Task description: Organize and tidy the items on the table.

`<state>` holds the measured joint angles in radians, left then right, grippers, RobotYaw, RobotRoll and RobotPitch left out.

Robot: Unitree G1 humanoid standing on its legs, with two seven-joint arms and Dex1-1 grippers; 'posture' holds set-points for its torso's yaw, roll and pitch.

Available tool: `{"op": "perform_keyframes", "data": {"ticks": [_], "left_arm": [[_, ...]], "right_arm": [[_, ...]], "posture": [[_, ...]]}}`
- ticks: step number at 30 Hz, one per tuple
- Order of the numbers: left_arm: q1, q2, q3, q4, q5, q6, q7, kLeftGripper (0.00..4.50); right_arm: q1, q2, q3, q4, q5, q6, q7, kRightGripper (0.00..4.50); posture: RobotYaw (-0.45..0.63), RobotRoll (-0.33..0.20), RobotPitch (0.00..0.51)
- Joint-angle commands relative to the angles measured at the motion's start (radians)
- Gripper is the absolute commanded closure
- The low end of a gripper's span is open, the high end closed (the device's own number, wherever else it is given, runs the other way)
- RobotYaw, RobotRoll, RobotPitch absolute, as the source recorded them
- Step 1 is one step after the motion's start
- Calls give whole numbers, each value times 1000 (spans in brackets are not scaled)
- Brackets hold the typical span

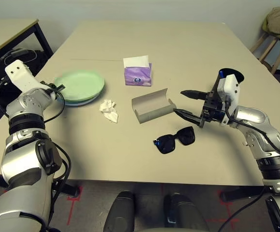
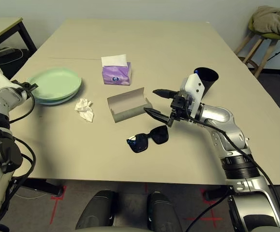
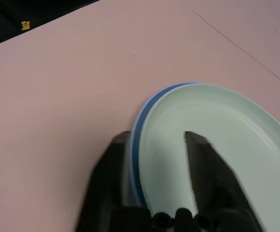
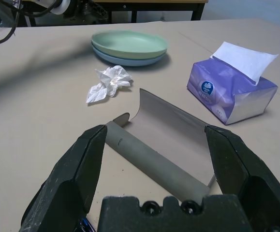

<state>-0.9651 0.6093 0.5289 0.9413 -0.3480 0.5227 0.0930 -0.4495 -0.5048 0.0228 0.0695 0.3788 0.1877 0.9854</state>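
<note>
Your left gripper (image 3: 156, 145) straddles the smooth round plates' (image 1: 81, 84) rim, jaws apart, seemingly not clamping. Your right gripper (image 1: 188, 104) gapes empty beside the open grey glasses case (image 1: 152, 105).

Green plate (image 1: 80, 83) stacked on blue plate (image 3: 139, 126).

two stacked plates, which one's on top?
The pale green plate is on top. The pale blue plate sits under it, just its rim peeking out below the green one's edge.

Lab room, red floor tape marks (image 1: 77, 199), beige table (image 1: 188, 43)
</note>
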Motion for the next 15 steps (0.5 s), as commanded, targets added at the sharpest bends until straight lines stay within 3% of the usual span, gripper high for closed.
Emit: {"op": "perform_keyframes", "data": {"ticks": [1,3,9,15], "left_arm": [[26,-11,-36,-23,24,-26,-22,693],[36,-11,-64,-67,26,-21,-69,45],[74,20,-154,-147,53,-33,-233,45],[127,87,-256,-221,47,-33,-576,45]], "right_arm": [[-5,-4,-8,-28,3,1,-1,0],[-6,-6,-9,-32,5,5,-2,0],[-18,-7,-10,-38,5,17,-5,0],[-27,-5,-7,-43,5,26,-9,0]], "posture": [[166,0,70],[168,0,70],[171,0,69],[177,0,72]]}}
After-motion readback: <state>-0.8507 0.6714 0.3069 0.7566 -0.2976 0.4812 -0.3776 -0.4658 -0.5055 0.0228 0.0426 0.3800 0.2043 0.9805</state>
